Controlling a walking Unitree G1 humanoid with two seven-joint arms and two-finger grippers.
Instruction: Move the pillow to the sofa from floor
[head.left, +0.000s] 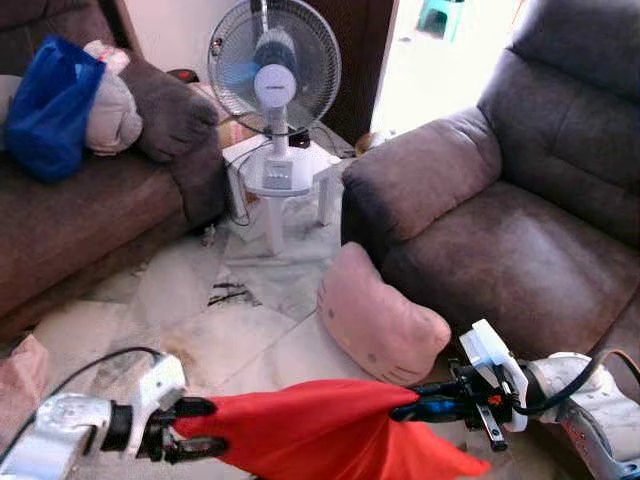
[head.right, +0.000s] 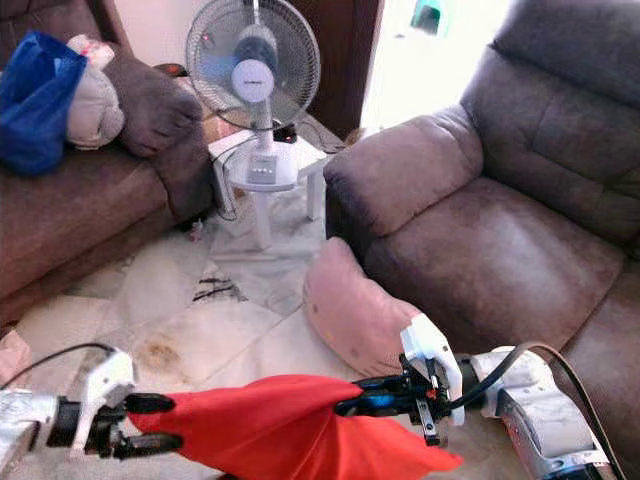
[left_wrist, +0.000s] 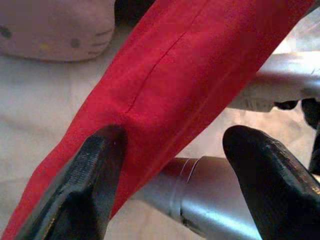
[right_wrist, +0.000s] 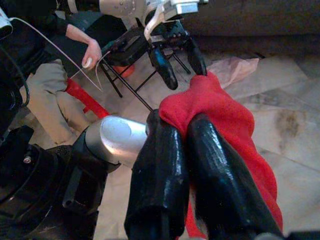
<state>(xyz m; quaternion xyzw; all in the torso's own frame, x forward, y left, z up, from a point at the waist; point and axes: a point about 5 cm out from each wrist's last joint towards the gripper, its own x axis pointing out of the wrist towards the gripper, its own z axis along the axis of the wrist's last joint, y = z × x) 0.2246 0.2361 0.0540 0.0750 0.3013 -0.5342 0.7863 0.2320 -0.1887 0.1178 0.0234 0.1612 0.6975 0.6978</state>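
A red cloth (head.left: 320, 430) hangs across the bottom centre of the left eye view, stretched between both grippers and lifted off the tiled floor (head.left: 200, 320). The right gripper (head.left: 415, 408), at lower right, has its two black fingers pinched narrow on one corner of the red fabric; the right wrist view shows them pressed together with cloth bunched between. The left gripper (head.left: 195, 428), at lower left, meets the opposite end. In the left wrist view its fingers (left_wrist: 80, 185) stand fairly wide, one pad against the fabric and the other apart from it, so this side looks more like a prop than a firm pinch.

A pink cat-face cushion (head.left: 380, 325) sits on the floor at centre right, leaning against the front of the brown sofa (head.left: 500, 250) that takes up the right half of the frame. A standing fan (head.left: 275, 80) on a small white table (head.left: 285, 180) occupies upper centre, and a second sofa with a blue bag (head.left: 45, 105) is at upper left.

The step in hand appears to be holding the red cloth still with the right gripper while the left gripper moves at its other end. To do it well, the left gripper should probably tighten, since the load seems to depend mostly on the right pinch. The cloth sags in the middle. The pink cushion should later be raised enough to clear the seat's front edge, then swung right and released over the open seat area.
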